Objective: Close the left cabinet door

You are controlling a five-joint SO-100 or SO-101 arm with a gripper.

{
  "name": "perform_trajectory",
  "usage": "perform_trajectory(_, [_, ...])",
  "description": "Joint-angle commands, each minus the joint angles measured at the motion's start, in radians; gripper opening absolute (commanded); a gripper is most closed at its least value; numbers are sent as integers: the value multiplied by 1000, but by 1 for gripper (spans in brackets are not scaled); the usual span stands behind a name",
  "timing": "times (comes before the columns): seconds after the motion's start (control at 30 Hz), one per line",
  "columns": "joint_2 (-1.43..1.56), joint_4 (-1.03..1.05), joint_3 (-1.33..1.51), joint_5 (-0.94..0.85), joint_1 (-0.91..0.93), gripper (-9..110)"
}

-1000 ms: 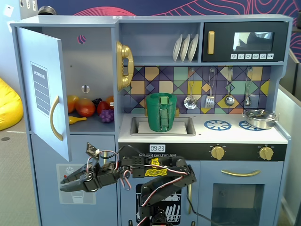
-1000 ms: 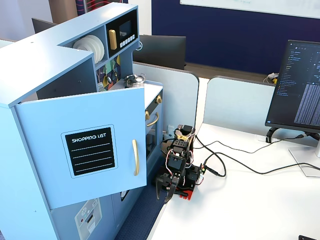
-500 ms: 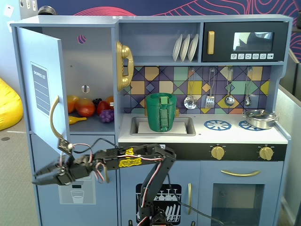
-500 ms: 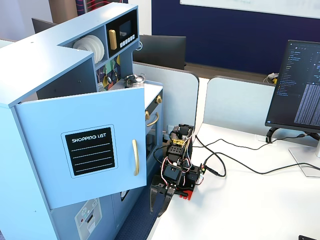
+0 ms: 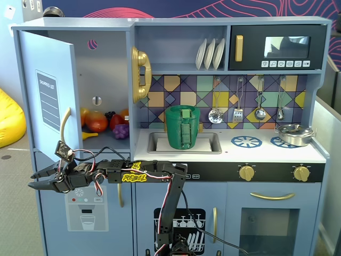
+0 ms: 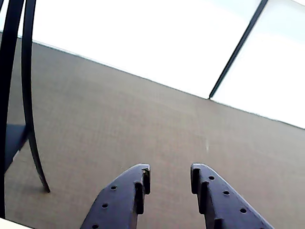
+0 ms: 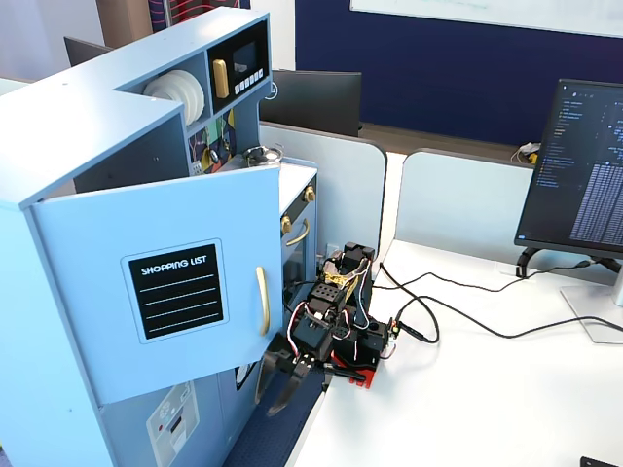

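Fixed view, left cabinet door [image 5: 47, 101] ajar, parted pincer [image 5: 33, 180] below it

The left door [image 5: 48, 101] is light blue, with a black "SHOPPING LIST" panel and a curved gold handle. It stands open at upper left in a fixed view; left of centre [image 7: 165, 292] in another.

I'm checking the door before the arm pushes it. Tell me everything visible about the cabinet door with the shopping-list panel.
The left cabinet door is a flat, light-blue painted panel, seemingly wood. Its face carries a black chalkboard reading "SHOPPING LIST" with ruled lines, and a curved, pale gold vertical handle. It stands wide open, swung outward on its left edge as a fixed view shows, exposing toy fruit inside. The hand sits open, below the door's lower edge; nothing visibly touches the door.
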Motion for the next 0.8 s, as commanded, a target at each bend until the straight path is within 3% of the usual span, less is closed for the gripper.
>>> perform_trajectory(0.0, [107,-34,32,-28,87,0])
perform_trajectory(0.4, [296,-97,232,-20,489,0])
perform_trajectory(0.77, [235,-143,172,3,723,0])
